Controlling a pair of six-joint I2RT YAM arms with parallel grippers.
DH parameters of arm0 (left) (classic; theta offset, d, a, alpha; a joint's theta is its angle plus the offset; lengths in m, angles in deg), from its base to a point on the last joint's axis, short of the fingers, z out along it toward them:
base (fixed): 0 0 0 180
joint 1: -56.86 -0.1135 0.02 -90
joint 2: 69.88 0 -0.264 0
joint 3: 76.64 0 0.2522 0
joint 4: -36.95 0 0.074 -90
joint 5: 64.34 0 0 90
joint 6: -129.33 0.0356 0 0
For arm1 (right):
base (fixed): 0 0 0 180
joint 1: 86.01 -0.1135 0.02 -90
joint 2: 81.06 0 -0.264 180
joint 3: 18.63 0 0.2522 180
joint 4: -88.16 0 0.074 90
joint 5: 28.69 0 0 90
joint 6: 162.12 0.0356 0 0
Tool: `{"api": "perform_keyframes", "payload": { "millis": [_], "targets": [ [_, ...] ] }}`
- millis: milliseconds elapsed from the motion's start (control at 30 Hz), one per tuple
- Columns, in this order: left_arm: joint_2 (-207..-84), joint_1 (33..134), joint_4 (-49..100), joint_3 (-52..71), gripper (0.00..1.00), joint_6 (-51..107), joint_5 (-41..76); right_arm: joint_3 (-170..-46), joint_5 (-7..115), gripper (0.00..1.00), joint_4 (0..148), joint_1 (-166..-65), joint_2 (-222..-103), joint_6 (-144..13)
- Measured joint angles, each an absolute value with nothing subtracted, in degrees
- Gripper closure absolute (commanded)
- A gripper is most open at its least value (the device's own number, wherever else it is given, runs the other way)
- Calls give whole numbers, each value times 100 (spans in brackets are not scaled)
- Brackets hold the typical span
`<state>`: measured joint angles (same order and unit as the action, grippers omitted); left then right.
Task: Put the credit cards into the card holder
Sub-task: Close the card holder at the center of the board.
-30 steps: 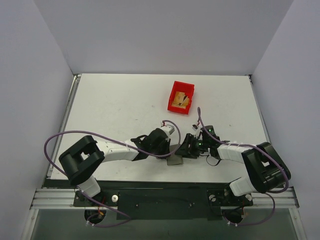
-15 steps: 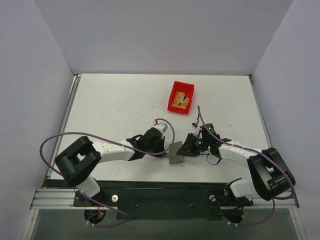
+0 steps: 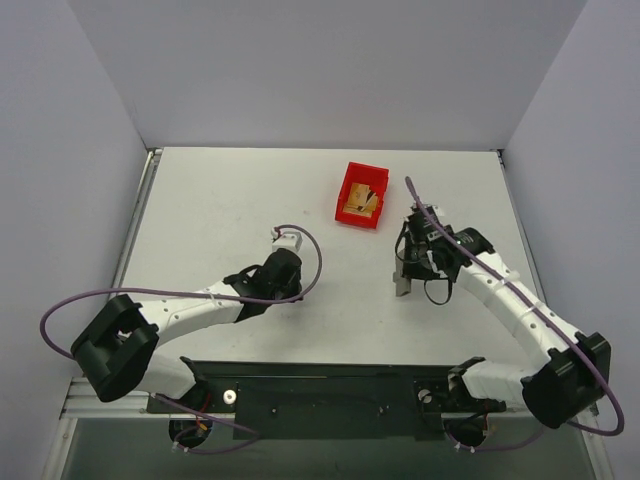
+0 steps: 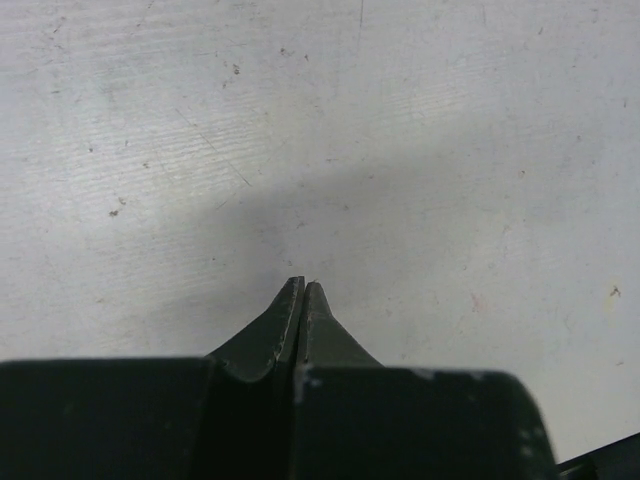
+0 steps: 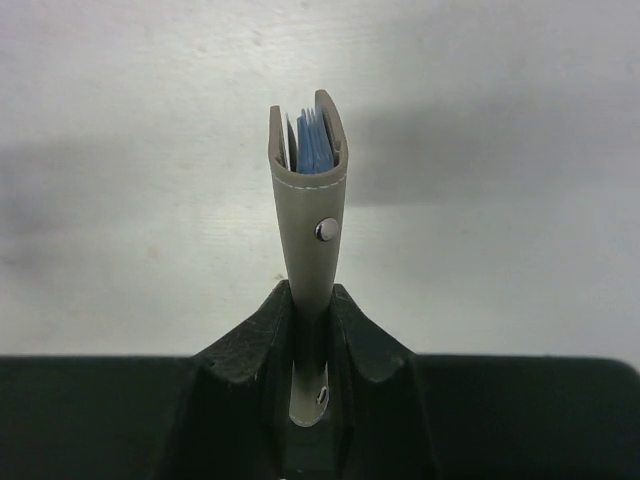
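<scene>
Evidently light and pliable, the holder (image 5: pixel 308 200), pinched edge-on in the right jaws above the worktop (image 3: pixel 220 200) near the bin (image 3: pixel 366 168) with the cards (image 3: pixel 358 203), probably wants a hold by its closed edge; left jaws are closed, empty.

grey card holder (image 5: pixel 308 200), blue inside, red bin (image 3: pixel 366 176)

Credit cards (image 3: pixel 360 204) in bin (image 3: pixel 343 191) — card holder (image 3: pixel 402 285) in right end effector (image 5: pixel 310 292), before it.

card holder (image 5: pixel 308 200): 1 | red bin (image 3: pixel 346 187): 1 | credit cards (image 3: pixel 358 204): count unclear
</scene>
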<state>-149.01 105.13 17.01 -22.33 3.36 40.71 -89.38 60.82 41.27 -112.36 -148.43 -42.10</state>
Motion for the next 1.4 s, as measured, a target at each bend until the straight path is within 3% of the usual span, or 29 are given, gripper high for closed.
{"api": "perform_keyframes", "payload": {
  "millis": [367,800,867,900,967,1133,1400],
  "targets": [
    [-14851,10511,1437,-2235,100,268,4198,-9513,7852,100,2521,-12658,-16745,-4256],
    [-14435,10498,1196,-2565,100,172,4307,-10035,7900,95,3019,-13590,-17811,-4153],
    [-14363,10480,1152,-2585,100,139,4331,-10166,7839,88,3115,-13686,-17945,-4156],
    [-14341,10467,1135,-2587,100,120,4344,-10221,7789,76,3168,-13716,-18006,-4158],
    [-14289,10439,1076,-2593,100,89,4357,-10302,7601,64,3343,-13758,-18098,-4145],
    [-13911,10380,901,-2790,99,52,4419,-10081,6733,57,4051,-13745,-17875,-4162],
    [-13561,10277,776,-2867,97,109,4454,-8811,5373,61,5196,-12582,-16231,-3976]
  ]
}}
